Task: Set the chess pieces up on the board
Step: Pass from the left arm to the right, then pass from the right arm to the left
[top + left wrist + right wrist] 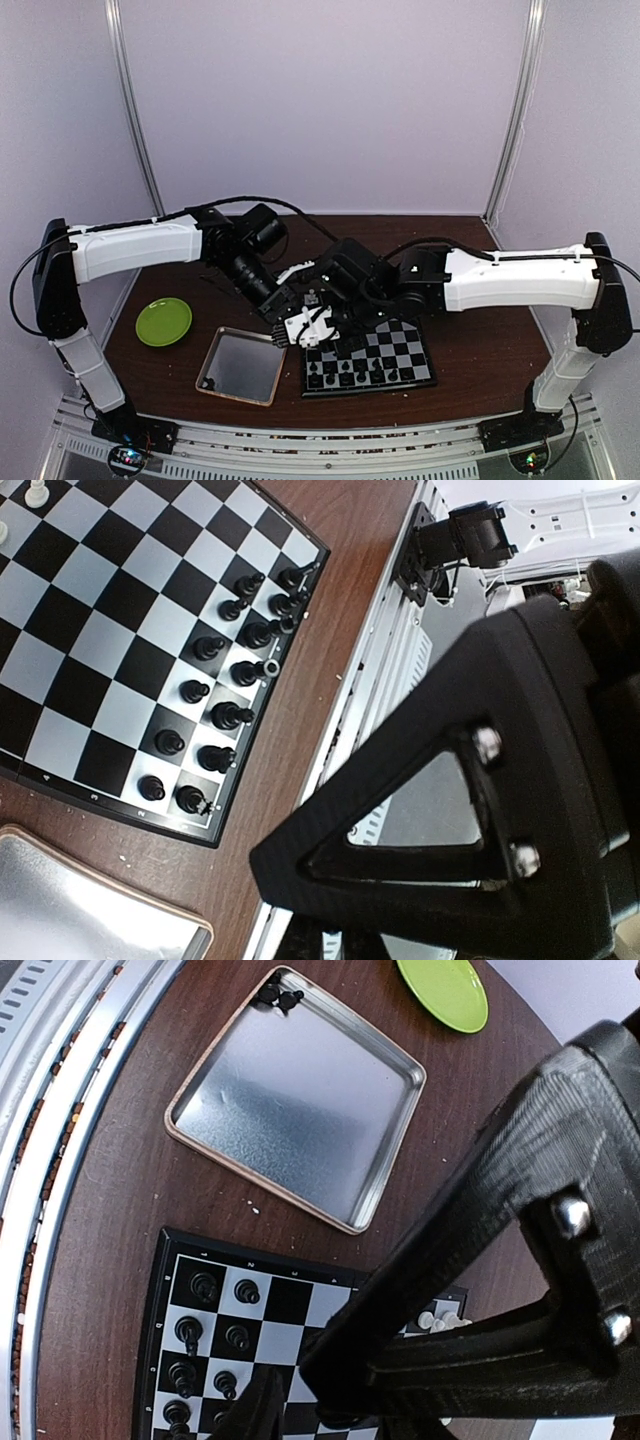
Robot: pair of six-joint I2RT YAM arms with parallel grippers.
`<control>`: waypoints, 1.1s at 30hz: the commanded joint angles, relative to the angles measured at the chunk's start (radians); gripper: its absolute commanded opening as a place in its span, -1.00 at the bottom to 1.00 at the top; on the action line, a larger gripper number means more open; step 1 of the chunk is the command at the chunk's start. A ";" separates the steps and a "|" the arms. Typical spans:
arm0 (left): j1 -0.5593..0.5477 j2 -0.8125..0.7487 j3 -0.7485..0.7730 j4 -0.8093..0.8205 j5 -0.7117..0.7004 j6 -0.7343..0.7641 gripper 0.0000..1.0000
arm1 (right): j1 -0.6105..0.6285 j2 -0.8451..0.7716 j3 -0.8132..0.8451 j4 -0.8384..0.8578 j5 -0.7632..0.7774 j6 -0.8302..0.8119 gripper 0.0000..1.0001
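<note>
The board [392, 352] lies right of centre on the brown table. Black chess pieces [346, 377] fill its two near rows, also seen in the left wrist view [228, 716] and the right wrist view [203, 1332]. A few white pieces [441, 1321] stand at the far edge [36, 492]. Two black pieces [278, 998] lie in a corner of the metal tray [230, 1125]. My left gripper [304, 328] hovers at the board's far left corner, fingers [330, 830] shut, nothing seen between them. My right gripper [292, 1405] hovers over the board's left squares, open, with checks showing in the gap.
The metal tray [212, 372] sits just left of the board, its corner near the board's edge [60, 920]. A green plate [163, 321] lies further left [445, 990]. Both arms cross above the board's far left part. The table's near edge borders a metal rail [375, 670].
</note>
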 commanded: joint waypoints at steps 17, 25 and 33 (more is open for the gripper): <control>0.011 -0.061 0.077 -0.034 -0.114 0.024 -0.60 | -0.022 -0.076 -0.011 -0.027 0.014 0.090 -0.75; 0.019 -0.356 -0.187 0.520 -0.364 -0.099 -0.57 | -0.185 -0.210 -0.072 -0.068 -0.376 0.295 -0.75; -0.161 -0.429 -0.295 0.863 -0.616 0.130 -0.50 | -0.392 -0.273 -0.167 0.037 -0.734 0.472 -0.73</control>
